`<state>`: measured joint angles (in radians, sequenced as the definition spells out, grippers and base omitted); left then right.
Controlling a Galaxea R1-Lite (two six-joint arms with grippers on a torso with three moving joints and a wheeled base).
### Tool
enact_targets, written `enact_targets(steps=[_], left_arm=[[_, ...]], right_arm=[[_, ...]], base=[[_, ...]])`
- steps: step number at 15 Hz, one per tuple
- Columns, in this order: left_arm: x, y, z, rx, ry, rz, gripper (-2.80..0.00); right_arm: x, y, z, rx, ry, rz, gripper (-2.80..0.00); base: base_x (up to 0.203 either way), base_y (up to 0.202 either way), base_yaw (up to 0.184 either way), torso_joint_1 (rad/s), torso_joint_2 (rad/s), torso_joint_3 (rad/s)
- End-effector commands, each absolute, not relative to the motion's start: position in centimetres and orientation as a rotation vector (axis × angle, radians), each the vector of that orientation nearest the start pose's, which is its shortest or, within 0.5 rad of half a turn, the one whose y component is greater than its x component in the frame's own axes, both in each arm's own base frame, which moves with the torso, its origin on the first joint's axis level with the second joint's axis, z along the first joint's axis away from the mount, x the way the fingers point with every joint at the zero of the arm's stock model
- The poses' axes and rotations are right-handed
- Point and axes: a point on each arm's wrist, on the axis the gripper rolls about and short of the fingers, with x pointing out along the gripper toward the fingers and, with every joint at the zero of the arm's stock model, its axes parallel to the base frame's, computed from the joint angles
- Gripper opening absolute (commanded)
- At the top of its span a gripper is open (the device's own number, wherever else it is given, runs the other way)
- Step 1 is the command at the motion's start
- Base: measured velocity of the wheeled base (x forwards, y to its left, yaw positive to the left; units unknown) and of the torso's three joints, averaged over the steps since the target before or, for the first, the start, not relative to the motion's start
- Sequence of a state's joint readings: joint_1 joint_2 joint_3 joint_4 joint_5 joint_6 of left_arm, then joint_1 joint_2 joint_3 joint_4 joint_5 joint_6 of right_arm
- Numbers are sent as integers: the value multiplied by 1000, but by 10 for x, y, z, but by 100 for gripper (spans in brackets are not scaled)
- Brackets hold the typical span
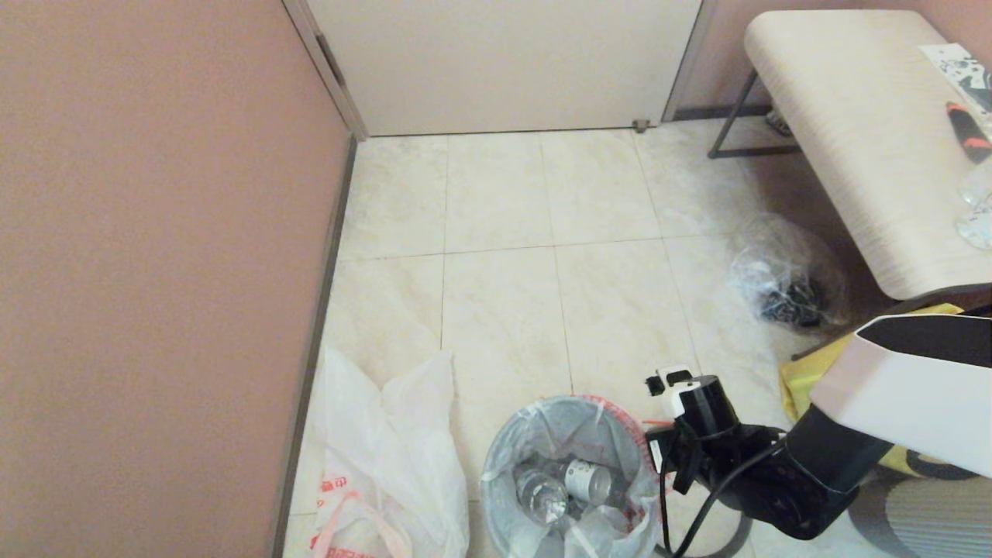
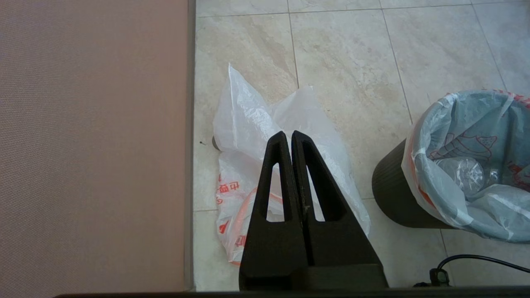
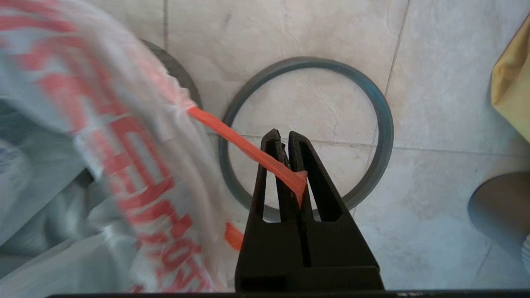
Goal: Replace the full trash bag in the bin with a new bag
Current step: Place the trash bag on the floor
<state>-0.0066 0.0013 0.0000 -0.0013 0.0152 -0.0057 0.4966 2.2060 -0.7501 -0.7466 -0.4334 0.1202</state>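
The bin, a small dark round basket, stands on the floor tiles. The full trash bag lines it, with clear bottles and a silver can showing inside. My right gripper is shut on the bag's orange handle, which is stretched taut to the bin's right. The grey rim hoop lies flat on the floor below that gripper. The new bag lies limp by the left wall. My left gripper hangs shut and empty above the new bag.
A pink wall runs along the left, close to the new bag. A clear bag with dark contents and a yellow tote bag sit right of the bin under a pale bench. A black cable trails near the bin.
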Motion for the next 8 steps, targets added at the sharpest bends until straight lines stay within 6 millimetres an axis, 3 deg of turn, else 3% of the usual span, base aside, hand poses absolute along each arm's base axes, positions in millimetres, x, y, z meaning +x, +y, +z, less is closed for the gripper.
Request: enact_targets(steps=[1, 6, 8], left_arm=[[-23, 0, 76, -6, 0, 9, -280], [-23, 0, 76, -6, 0, 9, -280], [-23, 0, 76, -6, 0, 9, -280]], right_arm=[[303, 164, 27, -191, 596, 48, -280], [271, 177, 63, -176, 521, 134, -280], [270, 179, 57, -188, 537, 141, -280]], base=[[0, 0, 0, 0, 0, 0], [0, 0, 0, 0, 0, 0], [0, 0, 0, 0, 0, 0]])
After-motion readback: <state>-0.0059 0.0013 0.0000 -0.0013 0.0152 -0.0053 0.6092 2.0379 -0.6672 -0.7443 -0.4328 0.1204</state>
